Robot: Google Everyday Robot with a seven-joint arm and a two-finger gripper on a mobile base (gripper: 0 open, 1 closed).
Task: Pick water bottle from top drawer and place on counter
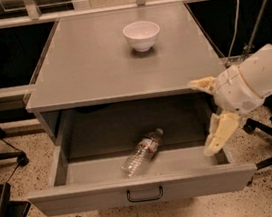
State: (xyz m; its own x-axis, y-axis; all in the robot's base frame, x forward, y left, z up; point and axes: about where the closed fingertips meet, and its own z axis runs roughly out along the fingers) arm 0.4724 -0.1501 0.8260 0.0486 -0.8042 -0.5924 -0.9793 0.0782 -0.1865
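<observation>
The water bottle lies on its side in the open top drawer, near the middle, cap pointing to the back right. The counter is the grey top above the drawer. My gripper is at the drawer's right end, above the drawer's right wall, well to the right of the bottle. Its two cream fingers are spread wide apart, one at the counter's front right corner, the other hanging down over the drawer. It holds nothing.
A white bowl stands on the counter towards the back. The drawer's dark loop handle is at the front centre. Chair legs stand on the floor to the right, a dark chair base at the lower left.
</observation>
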